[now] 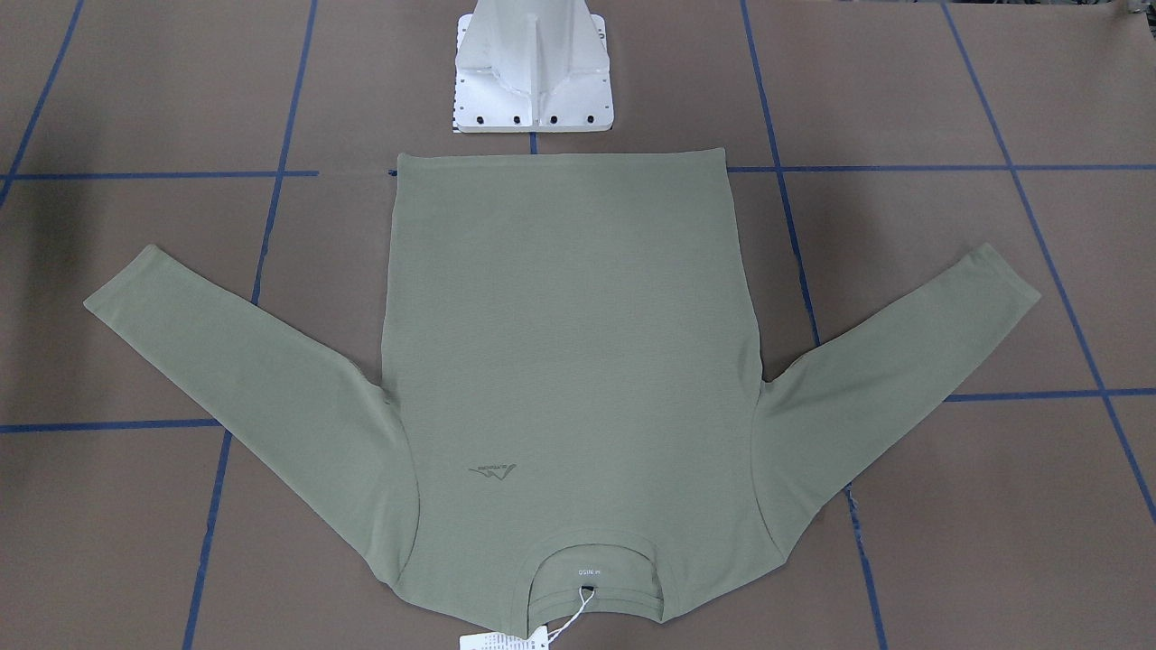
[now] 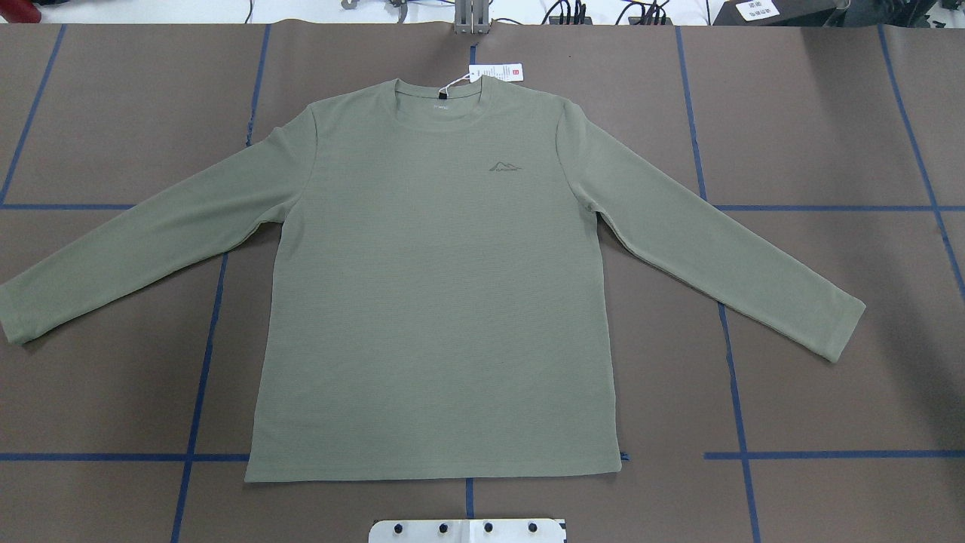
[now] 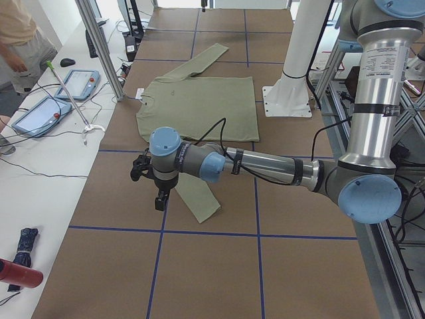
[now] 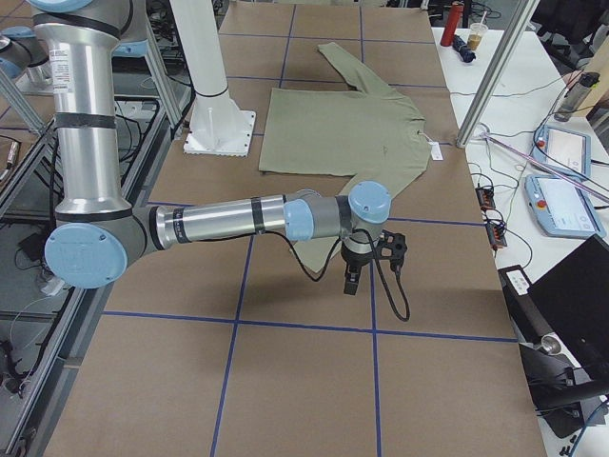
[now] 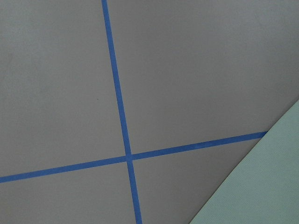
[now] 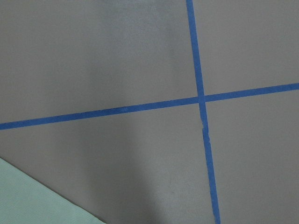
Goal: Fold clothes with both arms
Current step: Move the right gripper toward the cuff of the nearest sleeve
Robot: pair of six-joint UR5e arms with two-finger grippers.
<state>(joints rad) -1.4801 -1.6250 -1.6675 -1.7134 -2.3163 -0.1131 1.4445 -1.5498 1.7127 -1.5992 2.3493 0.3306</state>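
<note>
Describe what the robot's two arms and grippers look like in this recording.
The left arm and right arm are silver-grey tubes with light-blue joint caps and black bands. The left gripper and right gripper are black, and a thin black cable loops along each wrist.

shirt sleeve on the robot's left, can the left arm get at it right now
Probably yes. The left gripper hangs close beside the cuff end of that sleeve, and nothing lies between them.
</note>
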